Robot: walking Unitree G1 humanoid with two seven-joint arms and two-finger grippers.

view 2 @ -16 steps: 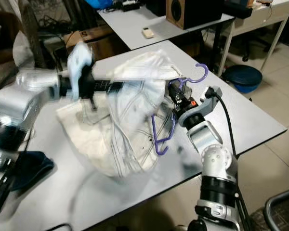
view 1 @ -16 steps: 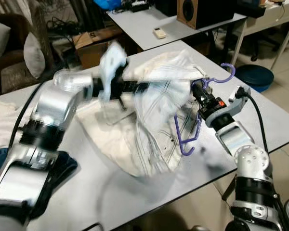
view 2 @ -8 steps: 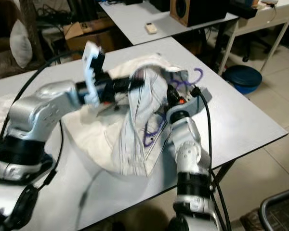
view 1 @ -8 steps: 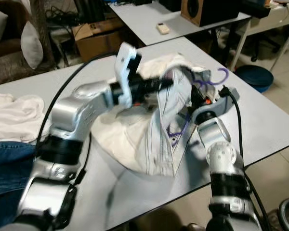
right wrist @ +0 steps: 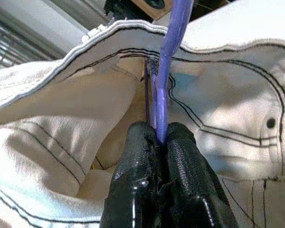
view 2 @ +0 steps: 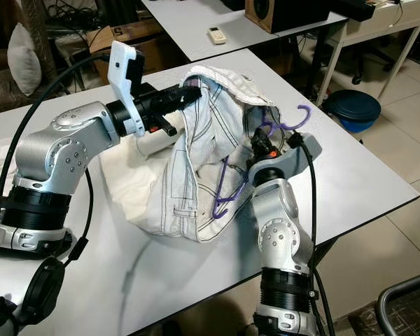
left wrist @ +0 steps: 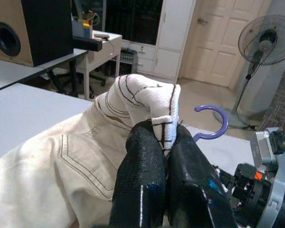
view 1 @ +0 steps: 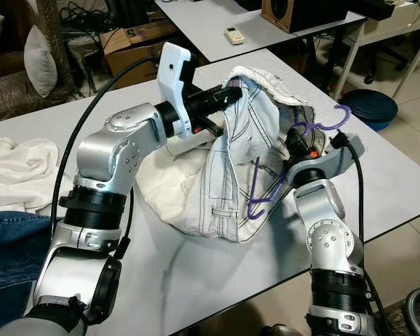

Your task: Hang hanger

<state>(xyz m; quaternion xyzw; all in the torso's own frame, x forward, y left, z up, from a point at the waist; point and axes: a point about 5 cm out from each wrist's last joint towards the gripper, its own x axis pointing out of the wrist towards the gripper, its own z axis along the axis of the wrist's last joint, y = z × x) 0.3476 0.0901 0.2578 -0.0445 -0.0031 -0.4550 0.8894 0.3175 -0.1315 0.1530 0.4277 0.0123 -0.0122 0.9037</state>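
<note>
A pair of cream-white trousers [view 1: 210,189] with dark stitching lies bunched on the grey table [view 1: 392,175]. My left gripper [view 1: 232,96] is shut on the trousers' waistband [left wrist: 154,102] and holds it lifted above the table. A purple plastic hanger [view 1: 269,189] sits at the right side of the garment, its hook [view 1: 332,122] pointing up and right. My right gripper [right wrist: 160,137] is shut on the hanger's neck, pressed against the fabric, with part of the hanger inside the trousers.
A white cloth [view 1: 17,171] and blue jeans [view 1: 7,238] lie at the table's left. The table's near edge runs just before my right arm. Behind stand another table with a remote [view 1: 232,33] and a speaker [view 1: 301,10]; a blue stool [view 1: 371,105] is at right.
The left gripper has raised the waistband higher and drawn it left, opening the trousers. The right gripper with the hanger has moved in against the garment. The camera has shifted too.
</note>
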